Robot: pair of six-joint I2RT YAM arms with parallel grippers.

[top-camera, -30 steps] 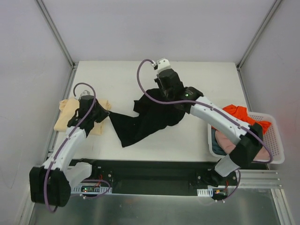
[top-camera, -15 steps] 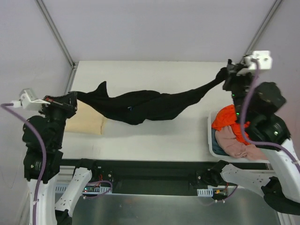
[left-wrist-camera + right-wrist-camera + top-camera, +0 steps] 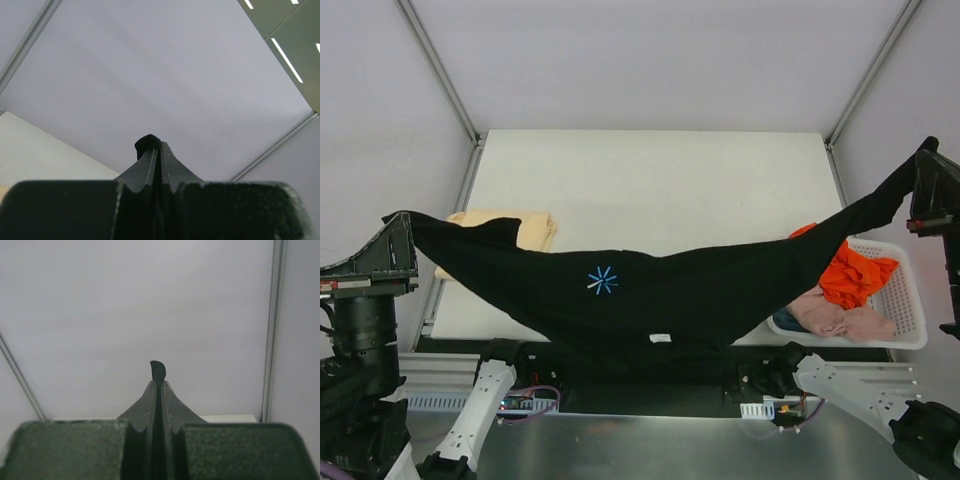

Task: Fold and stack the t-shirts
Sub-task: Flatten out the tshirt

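Observation:
The large black t-shirt (image 3: 650, 300) with a small blue chest mark (image 3: 602, 281) hangs stretched in the air between both grippers, sagging over the table's near edge. My left gripper (image 3: 402, 222) is shut on its left end, high at the left. My right gripper (image 3: 924, 152) is shut on its right end, high at the right. A nub of black cloth pokes past the left fingertips (image 3: 149, 143) and past the right fingertips (image 3: 158, 370). A folded pale tan t-shirt (image 3: 525, 228) lies on the table at the left. Orange (image 3: 855, 275) and pink (image 3: 830, 315) t-shirts lie in the basket.
A white plastic mesh basket (image 3: 910, 315) stands at the table's right edge. The white table (image 3: 650, 190) is walled by grey panels with metal frame posts at the back corners. The arm bases sit on the black rail at the near edge.
Both grippers have lifted and pulled apart with the black shirt. It went from bunched on the table to stretched out in the air, its blue mark now showing.

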